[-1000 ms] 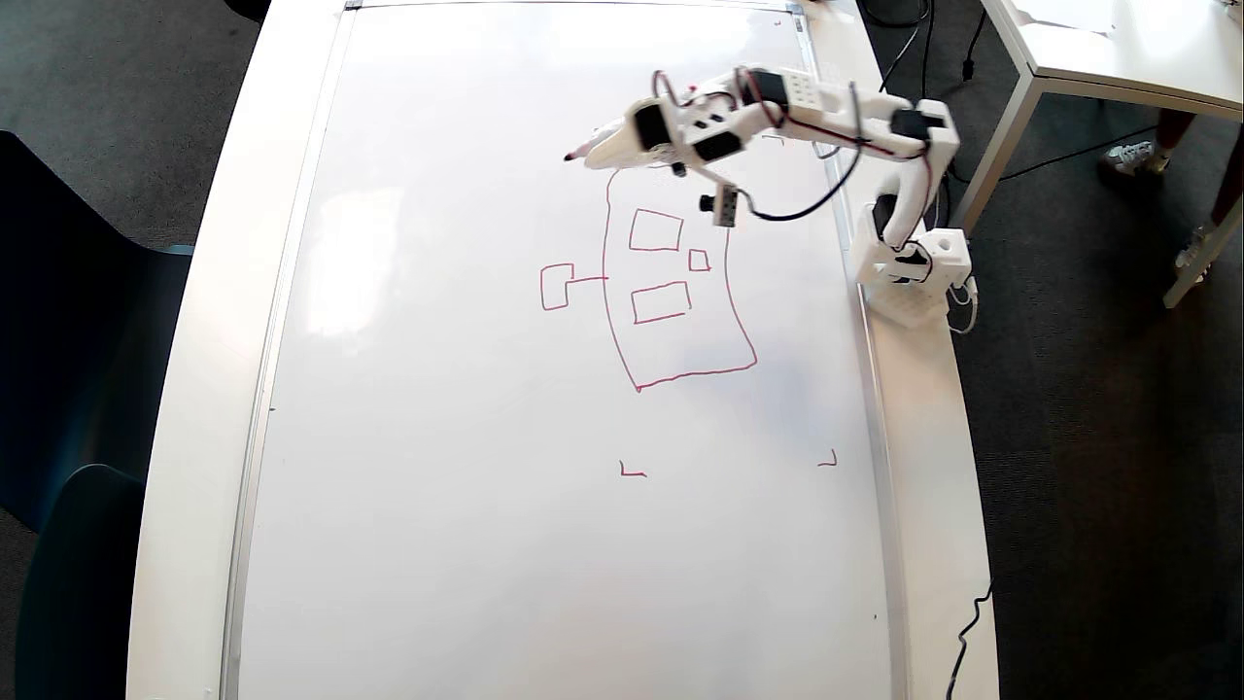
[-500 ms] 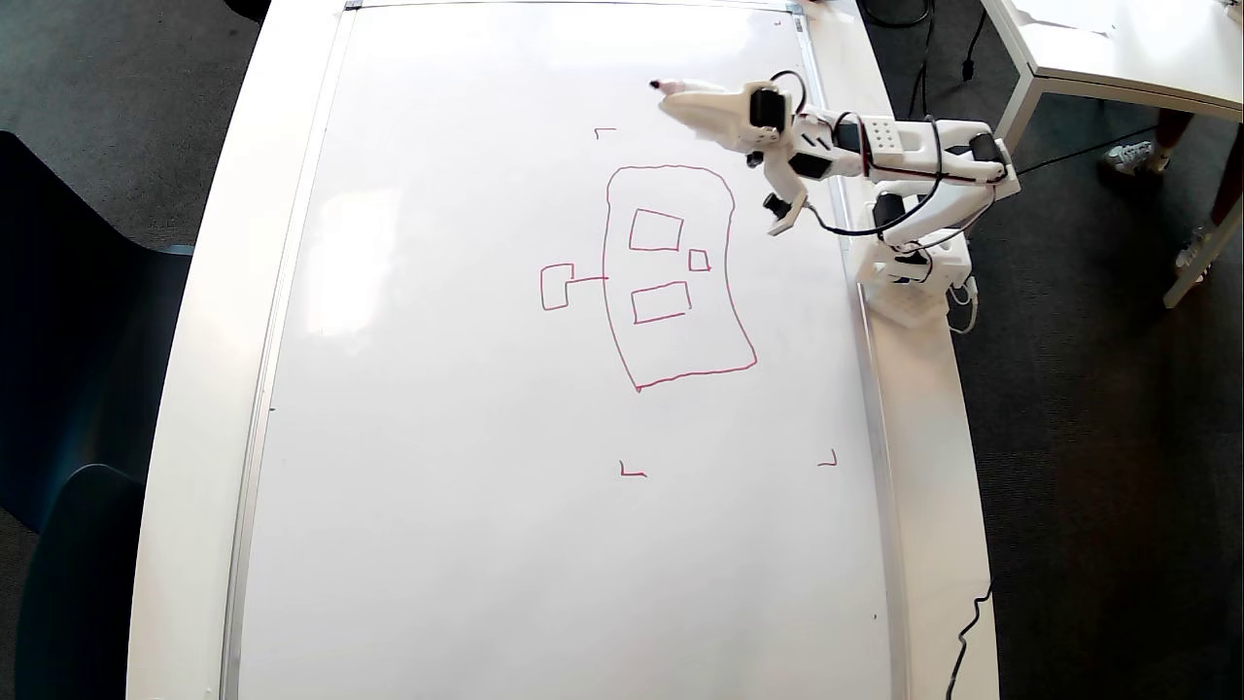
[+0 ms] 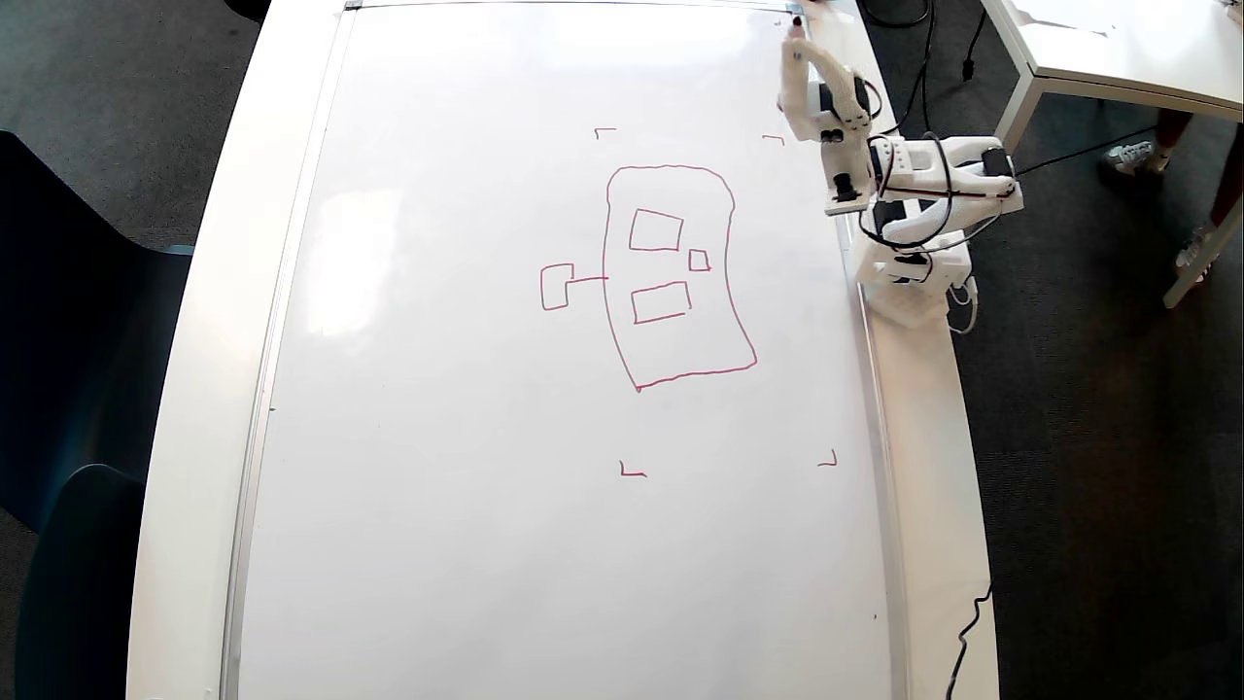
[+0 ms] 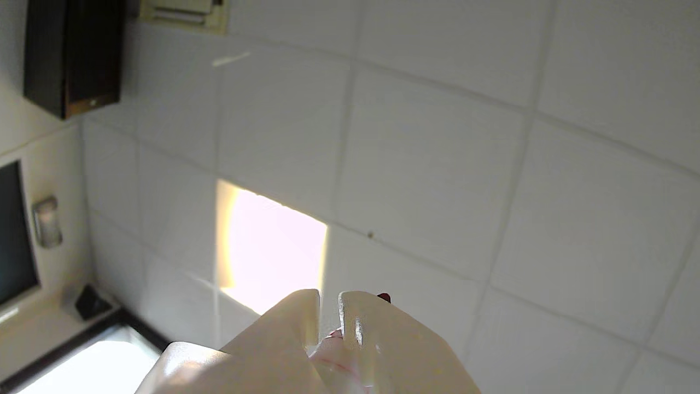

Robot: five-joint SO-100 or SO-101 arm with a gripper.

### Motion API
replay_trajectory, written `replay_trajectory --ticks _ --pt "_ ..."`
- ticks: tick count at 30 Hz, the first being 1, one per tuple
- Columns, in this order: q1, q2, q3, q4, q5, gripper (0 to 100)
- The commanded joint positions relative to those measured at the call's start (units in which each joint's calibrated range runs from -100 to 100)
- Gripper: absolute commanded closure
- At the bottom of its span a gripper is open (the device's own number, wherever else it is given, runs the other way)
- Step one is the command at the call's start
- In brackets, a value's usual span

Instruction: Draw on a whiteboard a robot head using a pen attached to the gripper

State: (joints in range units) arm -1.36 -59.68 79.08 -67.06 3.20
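One end effector (image 3: 799, 44) clamped on pen (image 3: 796, 23), raised near whiteboard (image 3: 466, 437) corner, well apart from robot head (image 3: 671, 277).

The floor (image 3: 1098, 437) is dark grey carpet. A dark blue chair (image 3: 68, 389) stands at the left in the overhead view. Another white table (image 3: 1118, 49) is at the top right. The wrist view shows white ceiling tiles (image 4: 437, 153) and one bright square light (image 4: 270, 246).
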Motion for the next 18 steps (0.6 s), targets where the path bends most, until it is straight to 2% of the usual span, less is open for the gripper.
replay_trajectory --ticks 1,6,8,10,18 --pt "0.95 -1.33 -2.59 -1.31 -0.52 99" --pt "0.95 -6.28 -0.50 -1.31 -1.16 99" --pt "1.54 -12.82 3.04 -1.31 -4.48 99" --pt "1.62 -16.93 5.22 -1.31 -5.50 99" --pt "1.03 -33.28 12.21 -1.31 -5.72 99"
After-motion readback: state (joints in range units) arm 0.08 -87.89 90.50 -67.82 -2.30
